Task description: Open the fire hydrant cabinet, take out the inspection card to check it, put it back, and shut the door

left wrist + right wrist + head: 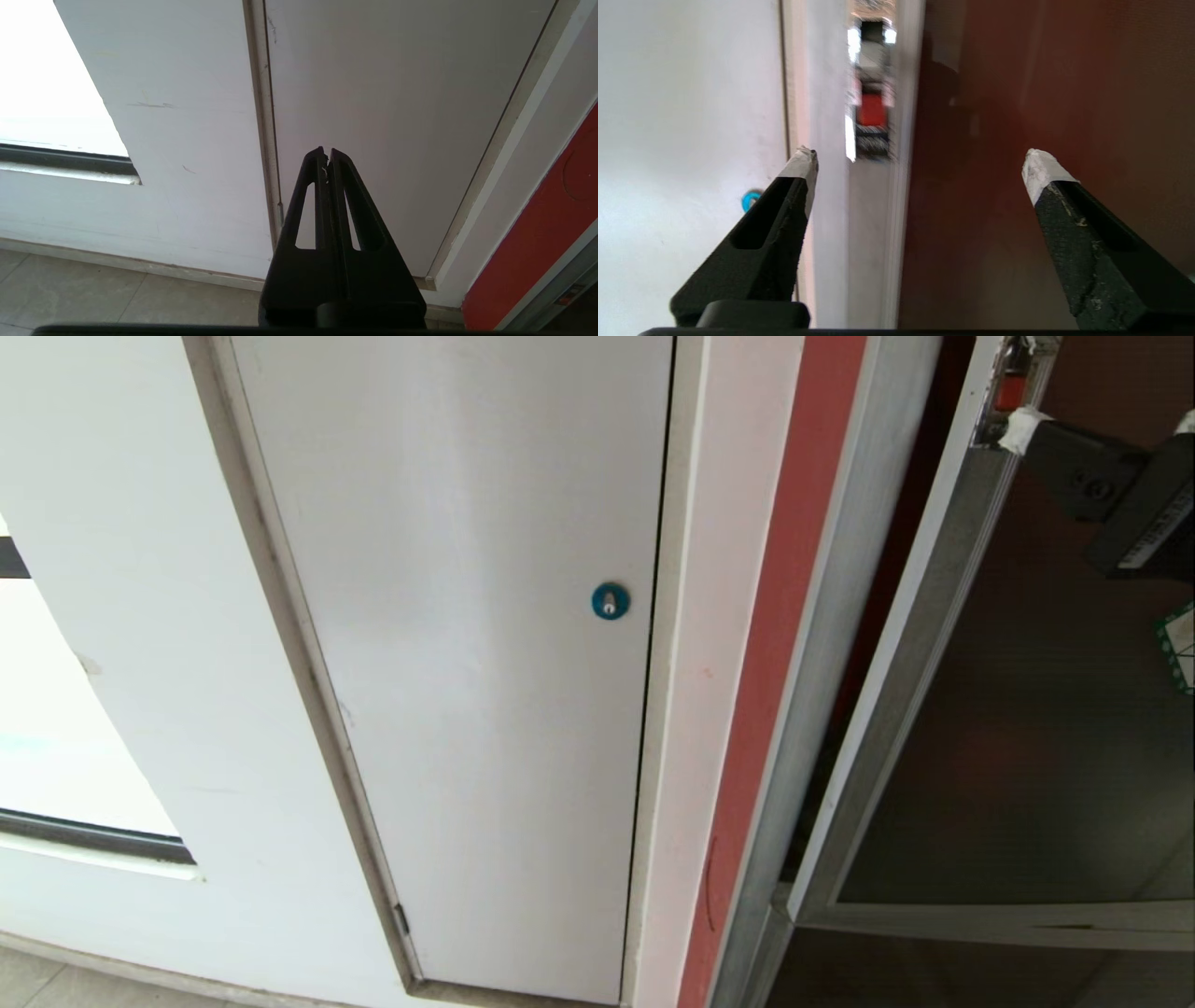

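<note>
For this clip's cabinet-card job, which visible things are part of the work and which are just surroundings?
Part of the job:
- fire hydrant cabinet, silver frame
- door, dark glass, standing ajar
- latch at the door's edge
- right hand, open, empty, by the door's edge

Just surroundings:
- white panel with round blue lock
- window
- left hand, shut, parked low

Building corridor: fire hydrant cabinet, white service panel, tiled floor.

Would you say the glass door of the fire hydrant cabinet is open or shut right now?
Open, slightly ajar: the door has swung clear of the fire hydrant cabinet frame, with a dark gap between them.
</note>
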Controlling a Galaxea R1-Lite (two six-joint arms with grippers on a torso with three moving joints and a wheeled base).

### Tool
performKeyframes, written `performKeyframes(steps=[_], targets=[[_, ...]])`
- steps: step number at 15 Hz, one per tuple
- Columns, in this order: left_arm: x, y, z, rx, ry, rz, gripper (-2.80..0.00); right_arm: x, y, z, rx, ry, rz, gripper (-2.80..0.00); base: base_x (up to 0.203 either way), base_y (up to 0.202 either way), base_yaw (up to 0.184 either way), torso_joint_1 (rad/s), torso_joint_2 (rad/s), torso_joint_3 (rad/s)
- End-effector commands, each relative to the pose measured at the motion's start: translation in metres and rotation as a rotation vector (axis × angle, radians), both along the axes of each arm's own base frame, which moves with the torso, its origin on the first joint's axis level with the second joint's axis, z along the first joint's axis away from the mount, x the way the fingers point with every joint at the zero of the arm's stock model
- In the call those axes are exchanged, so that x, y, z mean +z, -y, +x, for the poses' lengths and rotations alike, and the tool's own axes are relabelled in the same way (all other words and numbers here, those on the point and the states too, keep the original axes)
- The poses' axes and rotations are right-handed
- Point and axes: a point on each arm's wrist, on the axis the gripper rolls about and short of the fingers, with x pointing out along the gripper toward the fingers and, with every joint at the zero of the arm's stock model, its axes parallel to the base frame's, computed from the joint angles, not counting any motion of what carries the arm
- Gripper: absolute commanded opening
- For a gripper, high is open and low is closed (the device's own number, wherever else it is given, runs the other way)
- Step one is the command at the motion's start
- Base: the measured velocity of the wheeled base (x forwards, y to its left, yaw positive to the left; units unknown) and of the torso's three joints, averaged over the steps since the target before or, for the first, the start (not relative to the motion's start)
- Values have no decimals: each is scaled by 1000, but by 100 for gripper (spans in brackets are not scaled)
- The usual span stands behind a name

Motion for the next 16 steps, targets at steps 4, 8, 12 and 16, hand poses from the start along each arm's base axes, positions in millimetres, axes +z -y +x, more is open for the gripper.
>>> performKeyframes(steps=[4,8,12,16], targets=[[-2,0,1,1,-9,0,-280,-2,26,-30,-23,38,35,-280,0,0,0,0,0,0],[-2,0,1,1,-9,0,-280,-8,43,-37,-93,33,27,-280,0,0,0,0,0,0],[-2,0,1,2,-7,0,-280,-9,73,-60,-238,10,14,-280,0,0,0,0,0,0],[-2,0,1,1,-7,0,-280,-2,103,-99,-476,45,42,-280,0,0,0,0,0,0]])
